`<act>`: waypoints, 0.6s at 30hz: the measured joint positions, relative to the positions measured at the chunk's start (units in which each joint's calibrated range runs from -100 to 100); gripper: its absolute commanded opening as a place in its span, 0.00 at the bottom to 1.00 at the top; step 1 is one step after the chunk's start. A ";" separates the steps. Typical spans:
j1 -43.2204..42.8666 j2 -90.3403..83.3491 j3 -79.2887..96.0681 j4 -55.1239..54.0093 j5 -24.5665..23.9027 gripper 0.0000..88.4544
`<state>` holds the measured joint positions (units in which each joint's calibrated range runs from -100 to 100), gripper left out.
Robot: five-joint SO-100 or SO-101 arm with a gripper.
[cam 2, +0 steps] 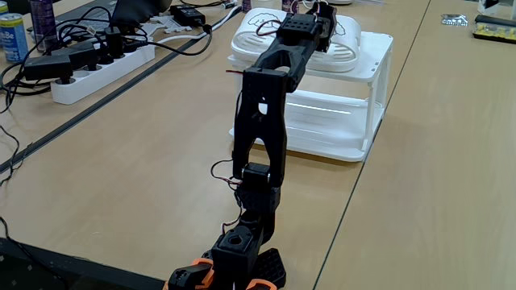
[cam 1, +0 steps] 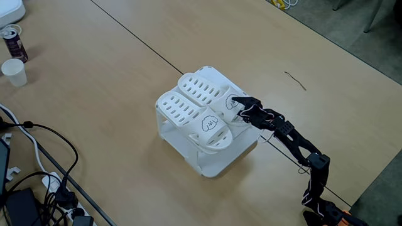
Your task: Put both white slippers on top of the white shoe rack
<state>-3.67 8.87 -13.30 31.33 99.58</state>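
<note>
Claw: the claw point(cam 1: 240, 102) sits at centre frame in a fixed view, its tip touching the strap of the right-hand slipper; whether its fingers are parted or pinching the strap cannot be told. In a fixed view from behind the arm it shows at the top centre point(cam 2: 322, 11), over the slippers.
Arm: the black arm point(cam 1: 295, 145) reaches from the lower right corner up and left to the rack; seen from behind point(cam 2: 262, 121), it rises from an orange-trimmed base at the bottom edge.
White slippers: both white slippers point(cam 1: 191, 116) lie side by side on top of the rack, just beside each other, soles with oval holes facing up and left, straps with black cartoon faces toward the lower right. From behind they show as a white pair point(cam 2: 348, 48) at the top centre.
White shoe rack: the white shoe rack point(cam 1: 217, 163) stands in the middle of the frame on the bench; from behind point(cam 2: 343, 129), its lower shelf and open sides are visible.
Bench: a light wooden bench point(cam 1: 94, 81) with a dark seam running diagonally.
Upper left: a paper cup point(cam 1: 14, 71) and a drinks can point(cam 1: 14, 41) stand near each other.
Lower left: black cables point(cam 1: 44, 176); a power strip point(cam 2: 101, 68) shows at the upper left from behind.
</note>
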 measured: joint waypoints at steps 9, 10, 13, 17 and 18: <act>0.22 -6.43 8.09 0.43 0.00 0.20; 0.22 -7.09 8.89 0.43 0.00 0.20; 0.37 -9.15 10.96 0.43 0.00 0.20; 2.62 -12.12 12.49 0.43 0.00 0.20; 3.22 -12.78 12.94 0.43 0.00 0.20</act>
<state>-0.45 -3.92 -0.36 31.76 99.58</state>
